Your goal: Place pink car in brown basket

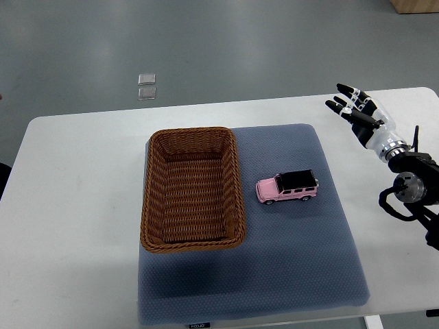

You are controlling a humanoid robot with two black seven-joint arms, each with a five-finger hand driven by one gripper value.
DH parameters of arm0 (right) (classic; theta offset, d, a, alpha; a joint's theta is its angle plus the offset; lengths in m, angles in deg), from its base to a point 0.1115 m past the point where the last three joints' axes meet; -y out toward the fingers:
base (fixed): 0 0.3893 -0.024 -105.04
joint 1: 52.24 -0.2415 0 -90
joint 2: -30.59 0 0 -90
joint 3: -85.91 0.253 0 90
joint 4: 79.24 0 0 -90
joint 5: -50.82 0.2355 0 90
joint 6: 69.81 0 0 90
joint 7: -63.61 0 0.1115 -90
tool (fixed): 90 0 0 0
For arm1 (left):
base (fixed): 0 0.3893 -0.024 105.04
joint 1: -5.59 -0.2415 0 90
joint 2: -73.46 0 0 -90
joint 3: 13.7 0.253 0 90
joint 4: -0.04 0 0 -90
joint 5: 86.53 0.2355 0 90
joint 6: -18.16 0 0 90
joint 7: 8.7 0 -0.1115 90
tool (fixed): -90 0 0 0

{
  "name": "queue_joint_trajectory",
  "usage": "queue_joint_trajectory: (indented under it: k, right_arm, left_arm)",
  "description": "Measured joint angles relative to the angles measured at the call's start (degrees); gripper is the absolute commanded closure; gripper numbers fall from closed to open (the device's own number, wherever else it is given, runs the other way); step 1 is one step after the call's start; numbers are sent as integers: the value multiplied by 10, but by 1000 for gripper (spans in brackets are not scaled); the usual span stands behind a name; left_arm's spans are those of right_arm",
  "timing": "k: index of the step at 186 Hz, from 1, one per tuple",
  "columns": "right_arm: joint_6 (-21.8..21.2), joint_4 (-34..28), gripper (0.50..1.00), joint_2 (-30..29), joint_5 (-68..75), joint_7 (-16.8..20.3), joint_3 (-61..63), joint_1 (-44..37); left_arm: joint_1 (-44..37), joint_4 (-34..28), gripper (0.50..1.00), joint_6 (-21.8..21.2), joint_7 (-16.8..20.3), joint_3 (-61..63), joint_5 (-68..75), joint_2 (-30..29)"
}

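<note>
One pink car (287, 186) | black roof | upright, right of brown basket (192, 189)

I can make out no readable text. A small label (198, 325) sits on the near edge of the blue mat (302, 274) before me, its print too tiny to read.

Right arm runs off the frame's right edge just behind the robot hand (360, 113), so elbow and upper links are unseen. Table (75, 205) is clipped at the bottom edge, well below the robot hand. Small label on the blue mat (302, 267), bottom edge, too small to read.
</note>
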Motion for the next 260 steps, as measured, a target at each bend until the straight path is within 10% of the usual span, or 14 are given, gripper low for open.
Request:
queue_joint_trajectory:
  k: [260]
  right_arm:
    - [-6, -3, 587, -3, -2, -1, -8, 5]
  left_arm:
    - [0, -1, 500, 0, 0, -2, 2, 0]
